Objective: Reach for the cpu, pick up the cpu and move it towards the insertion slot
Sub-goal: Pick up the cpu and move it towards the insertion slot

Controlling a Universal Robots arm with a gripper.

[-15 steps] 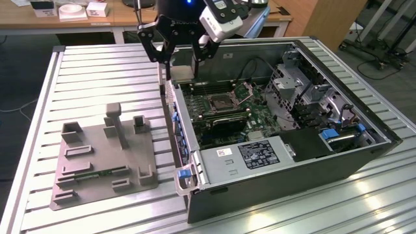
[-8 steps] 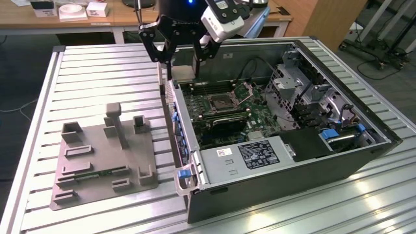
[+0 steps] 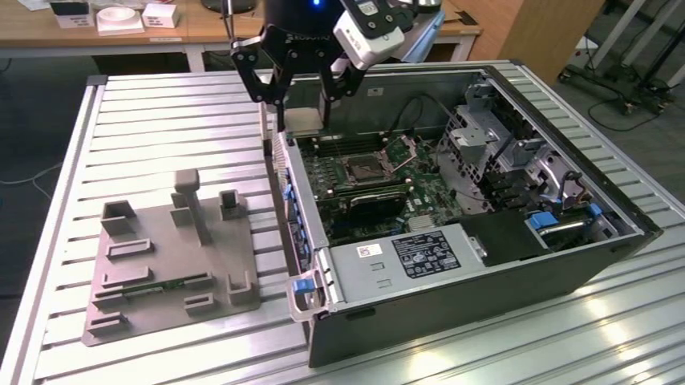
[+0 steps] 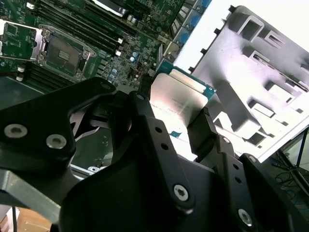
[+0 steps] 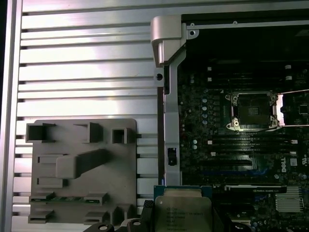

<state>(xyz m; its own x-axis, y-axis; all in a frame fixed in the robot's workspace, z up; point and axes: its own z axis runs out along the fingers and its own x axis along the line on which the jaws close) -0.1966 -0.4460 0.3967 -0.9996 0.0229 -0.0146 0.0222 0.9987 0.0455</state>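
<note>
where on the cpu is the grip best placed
On two opposite thin edges, fingers coming in from the sides, as the gripper has it now. The cpu is a flat square with a smooth metal top plate, so only the rim gives purchase and the underside stays free above the insertion slot.

"DELL" legible on the motherboard; print on cpu lid too blurred.

Bright overhead light, glare streaks on the ribbed metal table near its front edge, blown-out white beyond the grey tray, dim shadowed computer case interior
</note>
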